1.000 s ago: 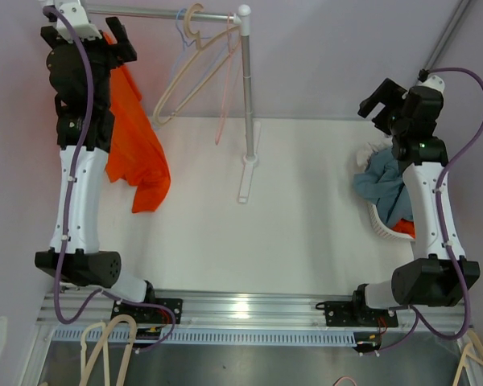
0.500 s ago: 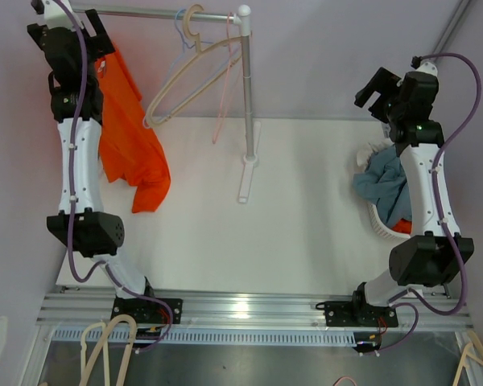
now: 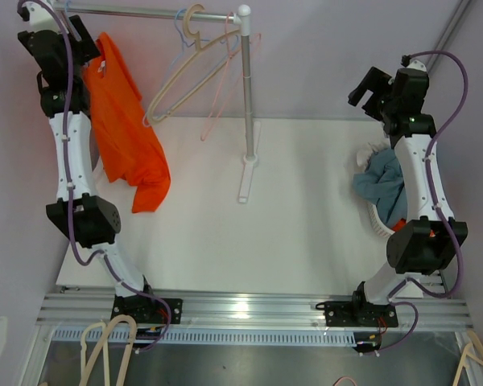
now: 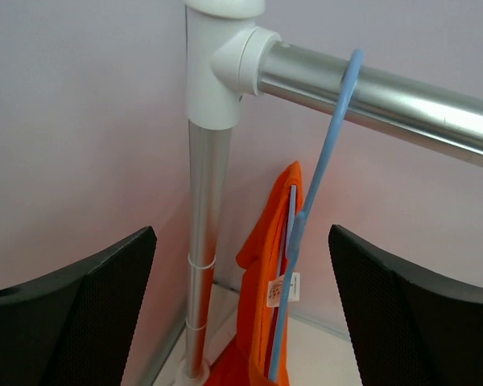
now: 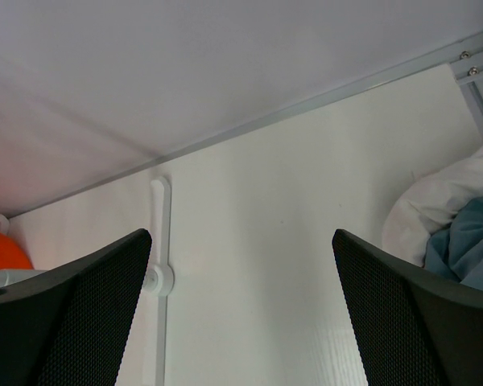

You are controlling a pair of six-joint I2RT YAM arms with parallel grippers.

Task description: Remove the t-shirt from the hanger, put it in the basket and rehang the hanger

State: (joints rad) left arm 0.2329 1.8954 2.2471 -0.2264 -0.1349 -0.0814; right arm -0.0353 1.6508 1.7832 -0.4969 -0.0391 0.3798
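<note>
I see my left pincer point(image 4: 241, 233) spread wide and empty, with the orange t-shirt point(image 4: 262, 257) on its blue hanger point(image 4: 321, 161) ahead between the fingers, untouched. My right pincer point(image 5: 241, 233) is spread too.

pale lilac walls point(image 3: 322, 56) surround a white table point(image 3: 306, 225).

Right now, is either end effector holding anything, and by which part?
Nothing. The left end effector and right end effector are both open and empty.
</note>
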